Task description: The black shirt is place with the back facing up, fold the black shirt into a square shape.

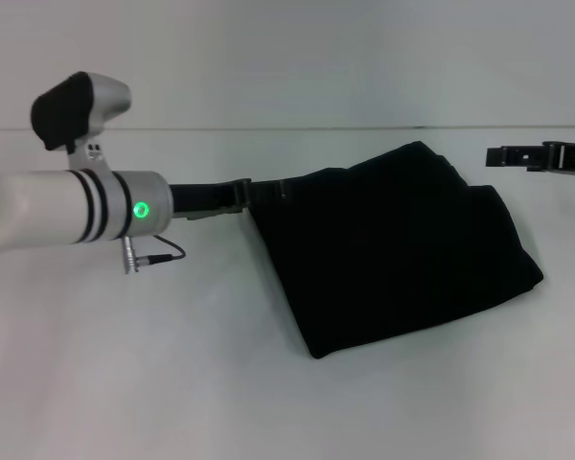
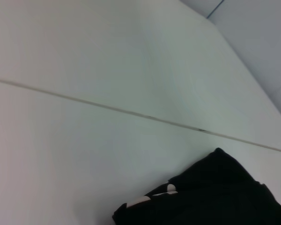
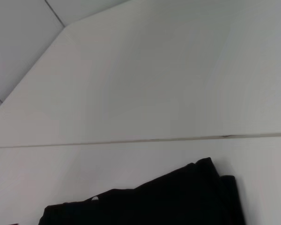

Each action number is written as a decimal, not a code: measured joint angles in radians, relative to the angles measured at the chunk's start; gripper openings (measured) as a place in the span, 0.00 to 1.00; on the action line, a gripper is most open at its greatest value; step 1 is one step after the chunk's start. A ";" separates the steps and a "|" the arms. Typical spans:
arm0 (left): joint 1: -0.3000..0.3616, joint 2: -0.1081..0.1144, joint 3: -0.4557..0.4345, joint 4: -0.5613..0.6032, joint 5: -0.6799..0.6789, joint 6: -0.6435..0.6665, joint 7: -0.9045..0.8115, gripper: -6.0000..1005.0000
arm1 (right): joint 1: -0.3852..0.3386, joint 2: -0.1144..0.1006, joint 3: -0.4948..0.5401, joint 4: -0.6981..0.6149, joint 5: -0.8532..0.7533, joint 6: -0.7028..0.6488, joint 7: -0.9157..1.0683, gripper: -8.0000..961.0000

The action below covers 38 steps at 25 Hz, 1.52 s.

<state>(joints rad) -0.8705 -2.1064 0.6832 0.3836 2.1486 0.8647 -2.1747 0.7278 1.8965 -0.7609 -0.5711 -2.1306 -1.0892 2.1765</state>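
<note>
The black shirt (image 1: pixel 402 249) lies folded on the table (image 1: pixel 172 383). The left claw (image 1: pixel 259 192) is over its edge, jaws and grip unclear. The right claw (image 1: pixel 498 156) waits beside it, empty, how far open unclear.

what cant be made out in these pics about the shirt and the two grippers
- Left gripper: head view; its tip merges with the black shirt, so the jaws' state and any grip are unreadable.
- Right gripper: head view; cut off by the right edge, too dark and small to read the jaws' state, but empty.
- Shirt folds and sleeves: every view; uniform black hides the layers, and both wrist views crop it.
</note>
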 joint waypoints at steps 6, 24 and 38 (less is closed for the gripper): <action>-0.046 -0.006 0.009 -0.058 0.001 -0.130 -0.005 0.93 | 0.016 0.011 0.000 -0.001 -0.005 0.006 -0.035 0.94; -0.067 -0.038 0.010 -0.097 -0.007 -0.200 -0.010 0.87 | 0.022 0.021 0.000 -0.010 -0.008 -0.001 -0.050 0.94; -0.052 -0.044 0.022 -0.086 -0.006 -0.181 0.074 0.83 | 0.022 0.024 0.000 -0.010 -0.008 0.001 -0.058 0.94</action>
<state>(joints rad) -0.9228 -2.1506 0.7055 0.2971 2.1421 0.6835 -2.1010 0.7503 1.9209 -0.7608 -0.5814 -2.1384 -1.0879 2.1184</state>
